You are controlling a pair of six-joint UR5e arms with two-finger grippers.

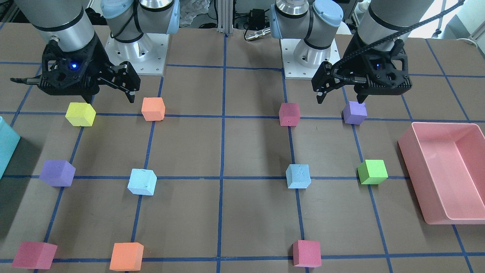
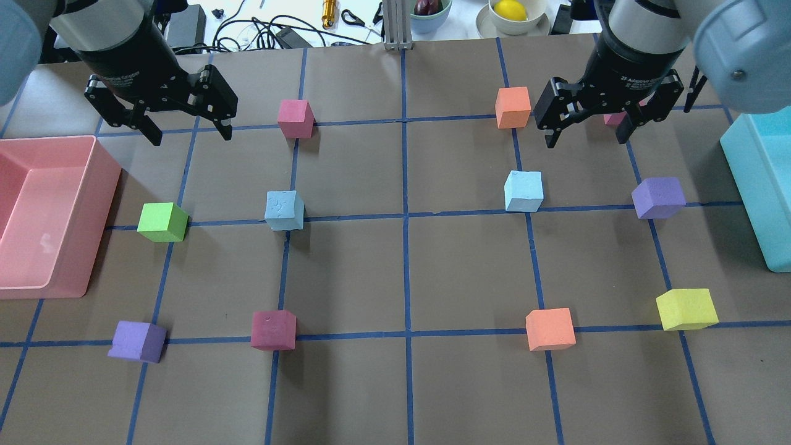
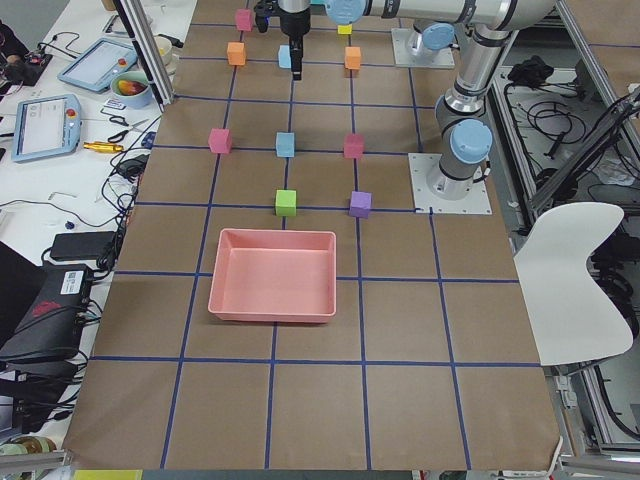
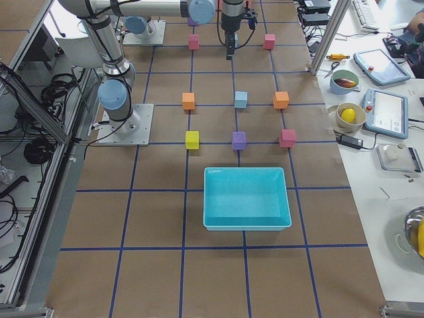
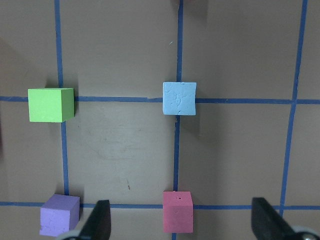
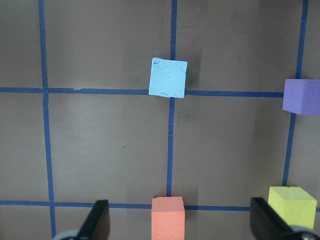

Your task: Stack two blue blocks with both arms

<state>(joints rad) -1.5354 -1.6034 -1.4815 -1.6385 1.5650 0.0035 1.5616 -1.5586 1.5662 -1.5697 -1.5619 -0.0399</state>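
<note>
Nothing is stacked yet; one blue block [image 2: 285,210] is found well beyond the left gripper [image 2: 190,137], about centred between its spread, empty fingers; the other block [image 2: 524,191] is placed likewise to the right gripper [image 2: 584,141], also spread and empty; both picks and the stacking are judged outstanding; "2F Adaptive" is partly read on the right gripper's body.

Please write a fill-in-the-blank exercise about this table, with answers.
Both the left gripper and the right gripper are ____.
On the table lie ____ blue blocks.
The cube nearest the pink bin is ____.
The yellow cube lies on the robot's ____ side.
Answers: open, two, green, right.
</note>
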